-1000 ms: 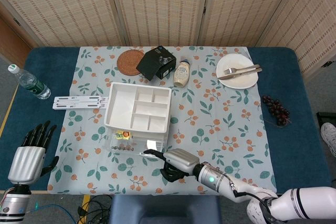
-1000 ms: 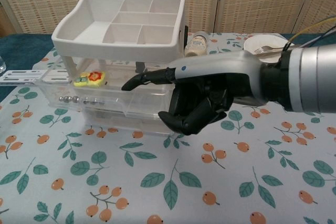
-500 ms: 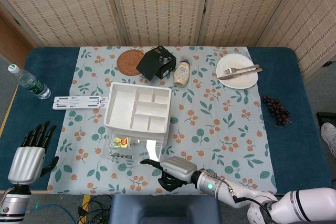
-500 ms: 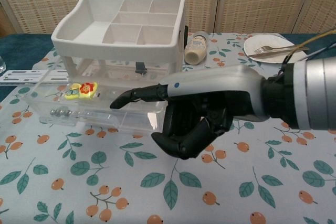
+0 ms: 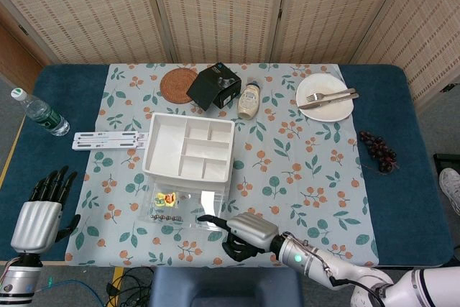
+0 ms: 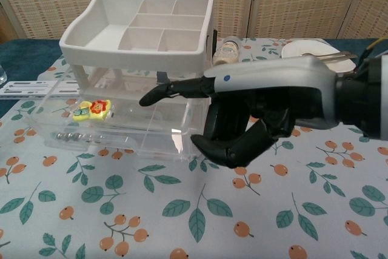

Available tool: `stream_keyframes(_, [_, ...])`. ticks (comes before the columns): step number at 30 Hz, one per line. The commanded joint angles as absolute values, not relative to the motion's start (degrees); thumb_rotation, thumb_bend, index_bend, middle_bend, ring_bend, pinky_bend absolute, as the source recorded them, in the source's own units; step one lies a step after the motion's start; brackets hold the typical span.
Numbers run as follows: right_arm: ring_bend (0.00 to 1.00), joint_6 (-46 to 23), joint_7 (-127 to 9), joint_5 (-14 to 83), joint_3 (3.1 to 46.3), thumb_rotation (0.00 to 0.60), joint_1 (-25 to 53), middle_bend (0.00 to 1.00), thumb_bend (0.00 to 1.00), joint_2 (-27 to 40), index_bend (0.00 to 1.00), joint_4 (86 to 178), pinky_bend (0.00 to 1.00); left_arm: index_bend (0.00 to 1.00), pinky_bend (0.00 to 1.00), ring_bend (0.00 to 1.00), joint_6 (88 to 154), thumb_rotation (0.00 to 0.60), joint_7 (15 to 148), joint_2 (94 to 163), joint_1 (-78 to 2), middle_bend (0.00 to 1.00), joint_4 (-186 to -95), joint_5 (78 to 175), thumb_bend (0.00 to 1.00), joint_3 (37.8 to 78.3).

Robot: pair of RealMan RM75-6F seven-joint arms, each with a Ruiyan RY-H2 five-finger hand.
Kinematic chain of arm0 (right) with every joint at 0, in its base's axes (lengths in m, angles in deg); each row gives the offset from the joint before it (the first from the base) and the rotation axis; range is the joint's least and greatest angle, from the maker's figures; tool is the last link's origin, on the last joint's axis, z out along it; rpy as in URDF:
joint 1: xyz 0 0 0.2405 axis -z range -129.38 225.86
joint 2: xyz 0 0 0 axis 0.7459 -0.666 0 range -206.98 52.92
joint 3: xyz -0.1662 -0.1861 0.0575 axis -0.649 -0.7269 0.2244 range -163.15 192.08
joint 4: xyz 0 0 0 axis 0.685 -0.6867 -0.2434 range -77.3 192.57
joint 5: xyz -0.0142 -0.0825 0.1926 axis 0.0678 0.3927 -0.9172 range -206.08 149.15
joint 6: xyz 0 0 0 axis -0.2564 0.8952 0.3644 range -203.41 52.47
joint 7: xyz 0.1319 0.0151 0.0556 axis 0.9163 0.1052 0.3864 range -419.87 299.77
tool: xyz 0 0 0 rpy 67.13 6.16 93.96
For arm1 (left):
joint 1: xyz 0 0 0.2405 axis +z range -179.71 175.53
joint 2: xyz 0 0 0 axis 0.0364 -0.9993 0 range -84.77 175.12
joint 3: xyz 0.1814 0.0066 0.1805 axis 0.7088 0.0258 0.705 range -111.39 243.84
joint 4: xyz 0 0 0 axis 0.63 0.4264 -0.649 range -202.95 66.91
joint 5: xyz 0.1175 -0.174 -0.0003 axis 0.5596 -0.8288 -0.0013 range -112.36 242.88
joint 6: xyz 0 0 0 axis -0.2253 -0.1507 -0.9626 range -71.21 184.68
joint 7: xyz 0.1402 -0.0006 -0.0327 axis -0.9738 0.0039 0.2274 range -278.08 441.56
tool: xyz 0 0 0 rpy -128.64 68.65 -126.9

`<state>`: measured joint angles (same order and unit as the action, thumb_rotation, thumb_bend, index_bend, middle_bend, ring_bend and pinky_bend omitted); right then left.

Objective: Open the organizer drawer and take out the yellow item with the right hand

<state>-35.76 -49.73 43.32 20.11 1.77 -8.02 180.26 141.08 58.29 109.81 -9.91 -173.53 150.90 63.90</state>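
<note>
The white organizer (image 5: 188,147) (image 6: 139,28) stands mid-table, and its clear drawer (image 5: 180,210) (image 6: 121,127) is pulled out toward me. In the drawer's left part lie the yellow item (image 5: 167,198) (image 6: 91,110) and a row of small metal beads (image 6: 70,136). My right hand (image 5: 244,234) (image 6: 248,119) is at the drawer's front right corner. One finger stretches left above the drawer, well right of the yellow item, and the others are curled in with nothing in them. My left hand (image 5: 42,213) hangs at the table's near left edge with its fingers spread, holding nothing.
A water bottle (image 5: 39,114) lies at far left and a white strip (image 5: 108,139) lies left of the organizer. Behind it are a cork coaster (image 5: 178,84), a black box (image 5: 214,85) and a jar (image 5: 249,100). A plate with cutlery (image 5: 325,96) and grapes (image 5: 378,150) sit right.
The drawer has slid out toward me with the yellow item and beads in it. My right hand drew back toward the table's near edge, then shifted a little right.
</note>
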Motion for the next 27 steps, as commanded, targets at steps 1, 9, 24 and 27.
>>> stream_keyframes(1, [1.0, -34.79, -47.13, 45.23, 20.76, 0.6, 2.88, 0.97, 0.69, -10.03, 0.03, 181.69, 0.93, 0.0, 0.13, 0.04, 141.13, 0.6, 58.1, 109.83, -9.91, 0.0, -173.48, 150.91, 0.29, 63.88])
stream_keyframes(9, [1.0, -32.45, -44.33, 49.7, 25.15, 0.6, 2.22, 0.97, 0.69, -12.56, 0.03, 180.82, 0.93, 0.0, 0.13, 0.04, 141.58, 0.6, 57.88, 109.73, -9.74, 0.0, -173.9, 151.25, 0.29, 63.89])
stream_keyframes(24, [1.0, -35.24, -62.08, 49.0, 30.94, 0.6, -8.9, 0.96, 0.49, -9.28, 0.25, 172.43, 1.0, 0.0, 0.13, 0.04, 142.18, 0.6, 57.61, 109.45, -9.32, 0.0, -174.34, 151.43, 0.29, 63.92])
stream_keyframes(27, [1.0, -35.99, -69.31, 48.2, 30.68, 0.6, -11.22, 0.95, 0.45, -8.92, 0.26, 172.1, 1.0, 0.0, 0.13, 0.04, 142.22, 0.6, 57.55, 109.42, -9.22, 0.0, -174.34, 151.53, 0.29, 64.04])
